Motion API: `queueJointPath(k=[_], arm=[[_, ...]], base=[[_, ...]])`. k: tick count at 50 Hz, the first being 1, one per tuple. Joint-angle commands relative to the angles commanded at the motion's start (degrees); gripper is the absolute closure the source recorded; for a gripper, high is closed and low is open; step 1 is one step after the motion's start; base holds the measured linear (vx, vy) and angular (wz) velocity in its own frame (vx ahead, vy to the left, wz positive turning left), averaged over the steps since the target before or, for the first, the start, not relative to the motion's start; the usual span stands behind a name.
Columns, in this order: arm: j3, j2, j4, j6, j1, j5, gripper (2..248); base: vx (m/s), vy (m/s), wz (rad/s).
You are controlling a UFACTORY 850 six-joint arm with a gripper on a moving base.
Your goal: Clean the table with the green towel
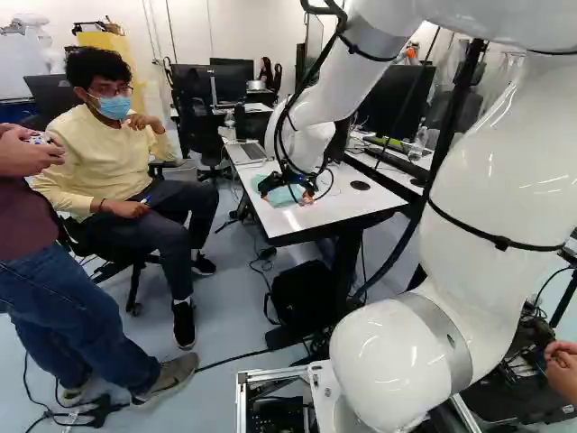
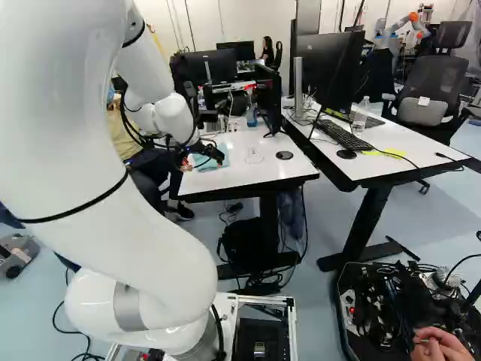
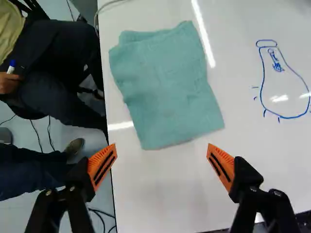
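One black gripper point(image 3: 162, 159) stands parted and empty; one green towel point(image 3: 167, 87), folded, lies at its twelve o'clock on the white table point(image 3: 170, 194), probably light and limp, best pinched at its near edge; one blue drawing point(image 3: 284, 90), two o'clock.

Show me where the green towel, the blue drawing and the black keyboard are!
Green towel point(image 3: 167, 90): wrist view, middle of the cloth.
Blue drawing point(image 3: 276, 63): wrist view, scribble in the narrow neck.
Black keyboard point(image 2: 345, 135): right base view, middle of the keys.
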Motion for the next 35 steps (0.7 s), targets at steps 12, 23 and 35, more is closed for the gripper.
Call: queueJointPath(k=[12,23,35], arm=[[0.52,2.39,1.59,0.0,-0.05,-7.22,3],[0.89,4.69,2.48,0.0,-0.1,-12.28,3],[-0.52,4.98,2.58,0.0,-0.88,-12.97,3]], base=[[0.0,0.0,0.0],[0.0,0.0,0.0],[0.0,0.0,0.0]])
